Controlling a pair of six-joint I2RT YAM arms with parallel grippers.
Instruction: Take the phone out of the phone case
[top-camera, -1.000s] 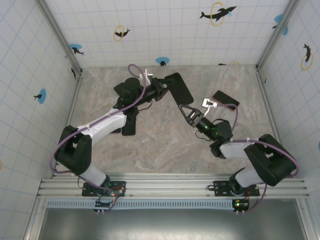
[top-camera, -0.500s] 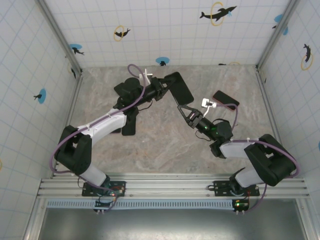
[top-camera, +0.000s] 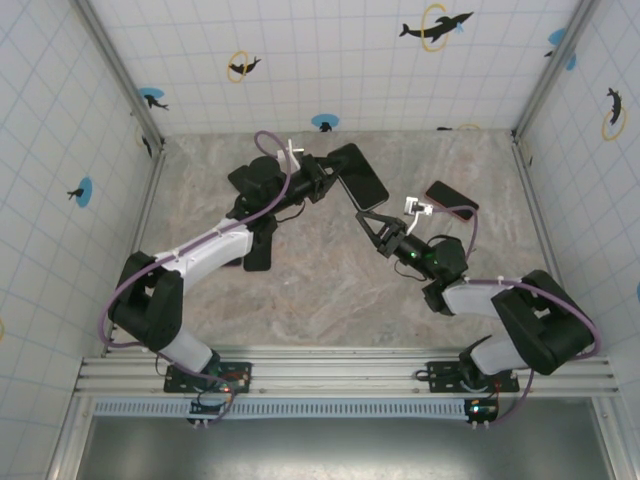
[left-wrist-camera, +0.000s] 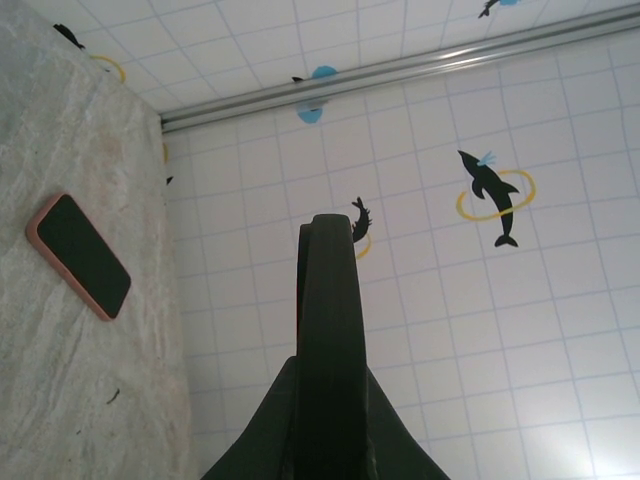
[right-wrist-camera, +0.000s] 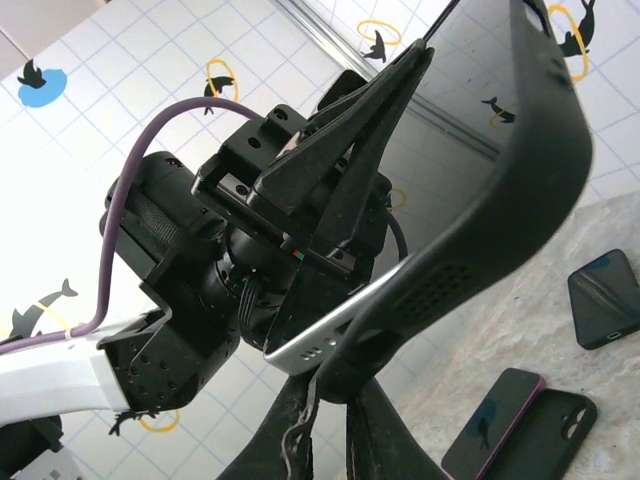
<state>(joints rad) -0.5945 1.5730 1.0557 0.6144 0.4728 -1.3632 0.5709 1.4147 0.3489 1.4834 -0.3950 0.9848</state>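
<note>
The phone (top-camera: 362, 178), dressed in its black phone case (right-wrist-camera: 520, 200), is held up in the air over the far middle of the table (top-camera: 330, 290), between the two arms and well apart from a spare pink-rimmed handset (top-camera: 451, 198) lying flat to the right. The left gripper (top-camera: 322, 182) has its pincer clamped on the phone's far-left end; in the left wrist view the phone stands edge-on straight up out of the pinch. The right gripper (right-wrist-camera: 332, 395) comes up from below at the near-right end, with its pincer drawn together on the bottom corner of the phone case. There the case bows away from the body, and the phone's silver bottom edge with its speaker holes is bared. The case looks soft and rubbery, so it should stretch and peel rather than snap, and a thin lip could slide out of a shallow pinch. The phone is stiff, smooth and glass-faced, likely slippery and unkind to a fall. The best hold is probably the case's corner lip for peeling, with the other pincer flat across the phone's faces.
</note>
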